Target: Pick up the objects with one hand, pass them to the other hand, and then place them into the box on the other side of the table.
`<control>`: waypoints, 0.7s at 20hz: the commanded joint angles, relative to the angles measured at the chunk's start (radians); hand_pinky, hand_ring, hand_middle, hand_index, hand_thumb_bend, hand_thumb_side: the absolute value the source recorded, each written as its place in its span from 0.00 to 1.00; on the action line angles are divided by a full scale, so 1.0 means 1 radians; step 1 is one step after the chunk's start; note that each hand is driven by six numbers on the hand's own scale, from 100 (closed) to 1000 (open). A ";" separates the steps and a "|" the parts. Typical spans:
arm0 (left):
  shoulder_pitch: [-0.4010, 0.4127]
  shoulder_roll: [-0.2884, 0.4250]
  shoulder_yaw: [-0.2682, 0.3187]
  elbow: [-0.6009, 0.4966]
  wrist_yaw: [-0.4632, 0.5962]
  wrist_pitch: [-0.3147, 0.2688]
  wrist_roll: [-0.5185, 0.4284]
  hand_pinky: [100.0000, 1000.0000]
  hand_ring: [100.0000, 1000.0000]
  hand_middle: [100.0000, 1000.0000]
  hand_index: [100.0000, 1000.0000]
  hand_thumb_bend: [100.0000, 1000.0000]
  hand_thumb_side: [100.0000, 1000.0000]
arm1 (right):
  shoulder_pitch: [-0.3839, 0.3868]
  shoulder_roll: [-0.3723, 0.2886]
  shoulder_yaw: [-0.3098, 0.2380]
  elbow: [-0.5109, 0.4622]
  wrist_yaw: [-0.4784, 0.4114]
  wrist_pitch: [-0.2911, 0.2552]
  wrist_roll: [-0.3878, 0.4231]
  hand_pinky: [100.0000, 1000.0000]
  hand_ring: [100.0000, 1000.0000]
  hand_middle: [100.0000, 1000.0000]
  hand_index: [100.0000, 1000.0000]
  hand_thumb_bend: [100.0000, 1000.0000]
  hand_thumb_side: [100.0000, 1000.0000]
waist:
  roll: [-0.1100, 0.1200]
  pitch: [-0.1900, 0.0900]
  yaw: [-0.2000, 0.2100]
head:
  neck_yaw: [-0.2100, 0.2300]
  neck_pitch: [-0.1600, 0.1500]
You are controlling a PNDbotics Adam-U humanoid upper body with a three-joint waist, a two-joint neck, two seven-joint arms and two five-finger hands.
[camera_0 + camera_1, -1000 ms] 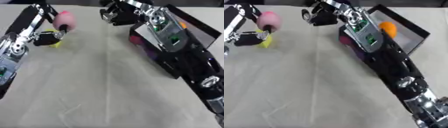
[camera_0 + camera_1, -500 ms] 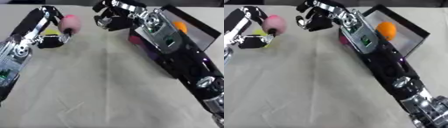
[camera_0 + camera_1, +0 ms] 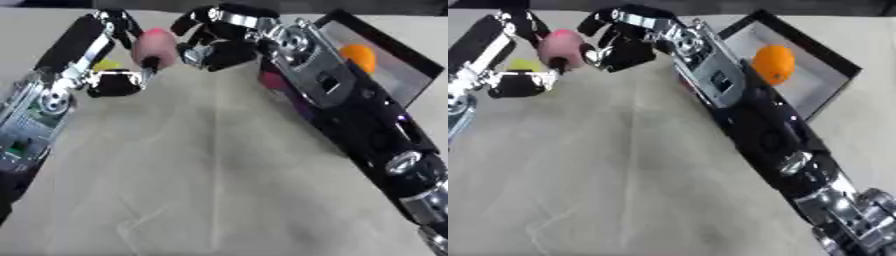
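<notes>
At the far end of the table (image 3: 219, 190), the left hand (image 3: 122, 60) is gripping a pink rounded object (image 3: 156, 46), its fingers curled round it and carrying it level above the cloth. Just to the right of that object, the right hand (image 3: 619, 42) is hovering with its fingers spread and half-curved, holding nothing, its fingertips almost touching the pink surface. Beneath the left hand, a yellow object (image 3: 522, 65) is lying partly hidden. Beyond the right forearm, on its outer side, an open box (image 3: 833, 65) is holding an orange ball (image 3: 773, 64).
</notes>
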 commanded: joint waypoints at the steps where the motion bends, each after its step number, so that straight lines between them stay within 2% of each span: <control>1: -0.021 0.006 -0.001 -0.028 -0.003 -0.010 0.001 0.71 0.51 0.58 0.57 0.08 0.13 | -0.025 0.003 0.001 -0.003 0.017 -0.010 0.012 0.88 0.82 0.85 0.87 0.00 0.36 | -0.009 -0.036 0.002 | -0.005 -0.007; 14: -0.029 -0.004 -0.008 -0.047 0.018 -0.010 -0.004 0.71 0.50 0.58 0.57 0.09 0.12 | -0.021 0.012 0.004 0.013 0.037 -0.039 0.034 0.88 0.82 0.86 0.88 0.00 0.36 | -0.012 -0.035 0.007 | -0.006 -0.006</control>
